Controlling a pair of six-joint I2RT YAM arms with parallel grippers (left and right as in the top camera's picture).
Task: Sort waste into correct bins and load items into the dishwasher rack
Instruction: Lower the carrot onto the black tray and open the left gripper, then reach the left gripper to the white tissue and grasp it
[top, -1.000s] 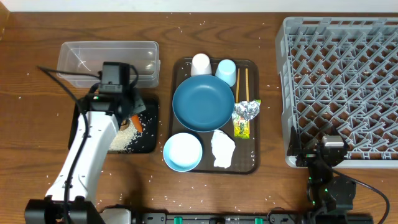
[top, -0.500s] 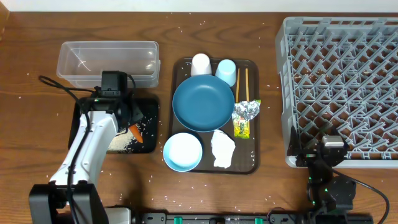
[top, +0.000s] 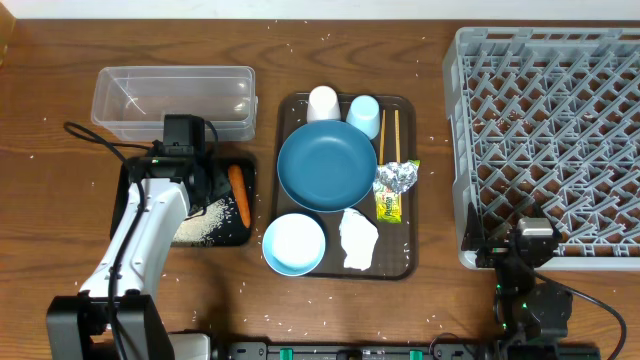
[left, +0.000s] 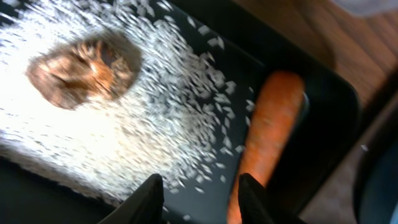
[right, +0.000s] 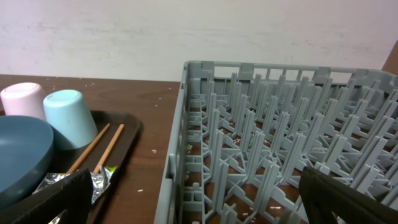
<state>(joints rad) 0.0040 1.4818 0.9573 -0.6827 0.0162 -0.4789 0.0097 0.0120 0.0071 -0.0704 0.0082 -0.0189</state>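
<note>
Left gripper (left: 202, 198): fingers parted and empty, hanging low over the black tray (left: 317, 87), with only rice and tray floor between them.
Carrot (left: 270, 137): lies flat along the tray's right side, just beside the right-hand finger and free of both.
Rice (left: 155, 106): a spread heap on the tray floor, with the brown lump (left: 84, 68) sitting on it.
Step in hand: by my reading the carrot is delivered, and the job now is to back the hand out cleanly.
How to do it well: lift straight up before any sideways travel. (The finger nearest the carrot has little room, so a slanted exit could roll it or plough rice over the rim.) Keep the fingers parted until they are clear of the tray wall.
Clear tub (top: 170, 95): behind the black tray; I see no waste in it.
Waste left: napkin (top: 358, 240), foil (top: 396, 177) and wrapper (top: 389, 207) lie on the brown tray (top: 405, 262).
Dishes: plate (top: 326, 166), bowl (top: 294, 244), white cup (top: 323, 101), blue cup (top: 364, 112) and chopsticks (top: 389, 135) share that tray, unloaded.
Right gripper (right: 196, 186): spread wide, holding nothing, parked at the near edge of the rack (top: 550, 130).
</note>
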